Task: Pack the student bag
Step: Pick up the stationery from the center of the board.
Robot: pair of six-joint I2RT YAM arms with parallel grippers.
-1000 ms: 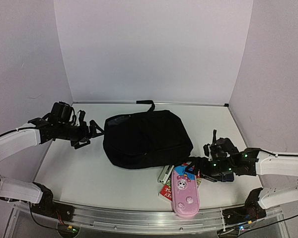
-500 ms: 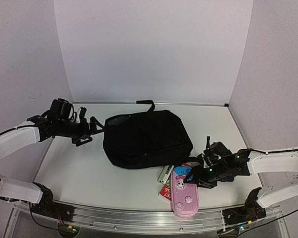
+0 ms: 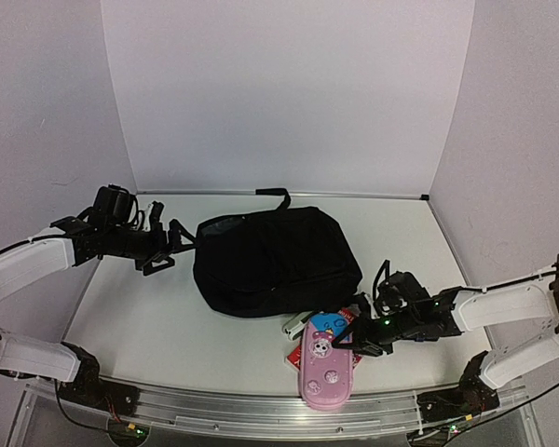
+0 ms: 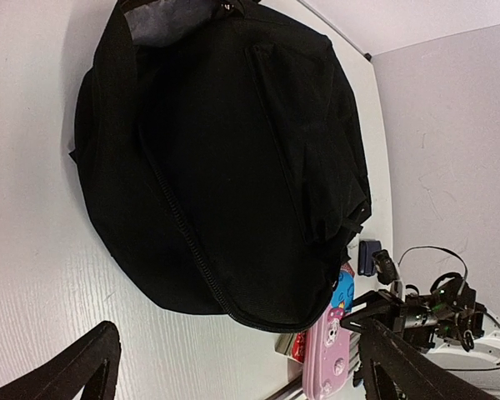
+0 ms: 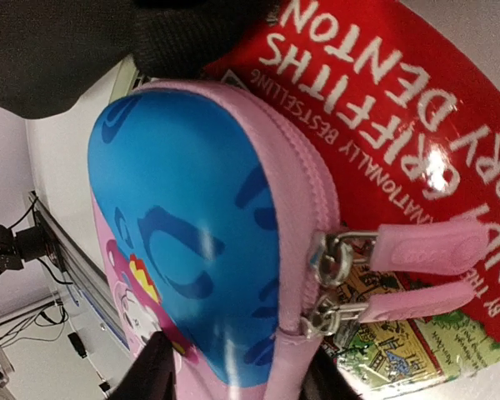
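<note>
The student bag (image 3: 275, 261), a big black backpack, lies flat mid-table with its zip line running across it (image 4: 225, 158). My left gripper (image 3: 172, 248) hovers open just left of the bag, facing it, fingers wide apart (image 4: 237, 354) and empty. A pink pencil case (image 3: 321, 368) with a blue end (image 5: 208, 250) lies in front of the bag's right corner on a red book (image 5: 400, 125). My right gripper (image 3: 356, 341) is shut on the blue end of the case, one dark finger on either side (image 5: 233, 379). The case's two zip pulls lie over the book.
A dark-blue pouch (image 4: 367, 257) lies right of the bag, near the right arm. A pale flat object (image 3: 294, 325) pokes out beside the book. The metal rail (image 3: 261, 410) runs along the front edge. White walls enclose the left, back and right.
My right gripper reached left and its jaws closed round the pencil case. The case and the book under it slid left. The left arm barely moved.
</note>
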